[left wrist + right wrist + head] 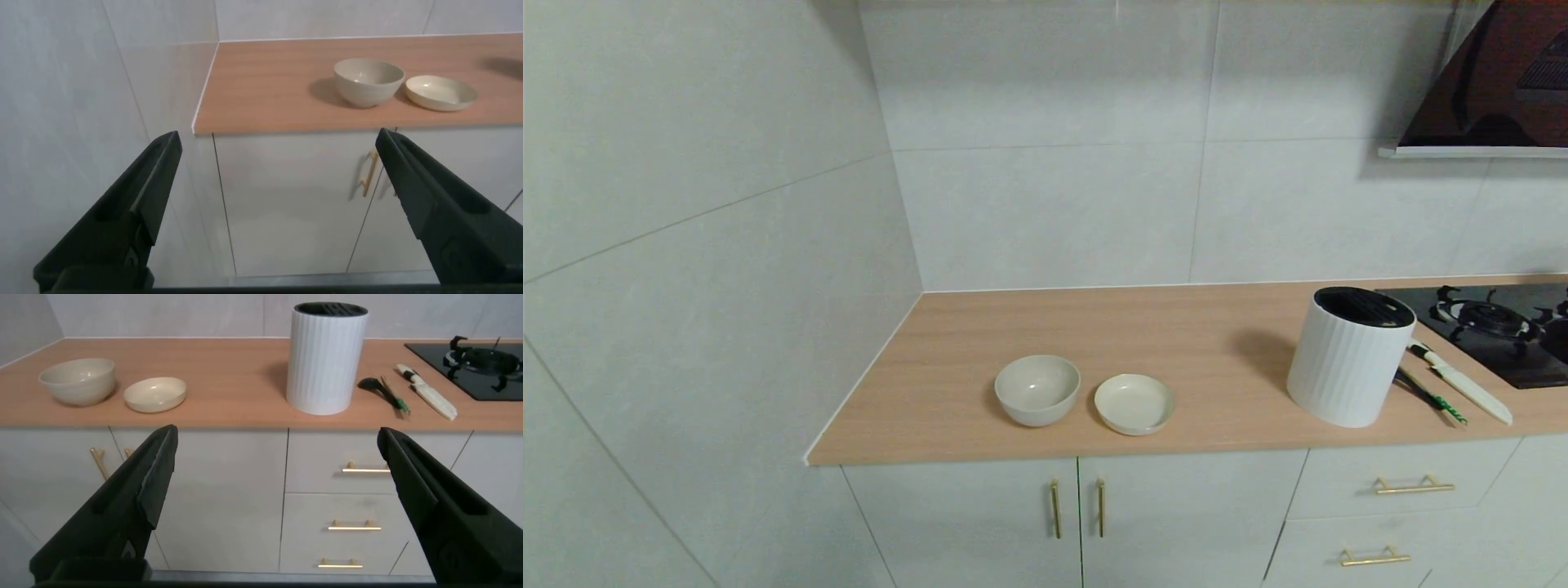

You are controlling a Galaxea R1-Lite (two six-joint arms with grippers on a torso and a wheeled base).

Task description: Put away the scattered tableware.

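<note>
A cream bowl (1037, 389) (368, 81) (78, 380) stands on the wooden counter (1192, 343), with a shallow cream dish (1134, 403) (441, 91) (155, 393) just to its right. A white ribbed utensil holder (1349, 356) (328, 356) with a black top stands further right. Beside it lie a white-bladed knife (1460, 381) (426, 386) and green-patterned chopsticks (1433, 398) (391, 391). My left gripper (274, 204) is open, low in front of the cabinets, well short of the counter. My right gripper (278, 502) is open too, facing the cabinet fronts.
A black gas hob (1503, 327) (470, 363) sits at the counter's right end under a range hood (1486, 90). Tiled walls close the back and left. Below the counter are cabinet doors (1021, 523) and drawers (1413, 486) with gold handles.
</note>
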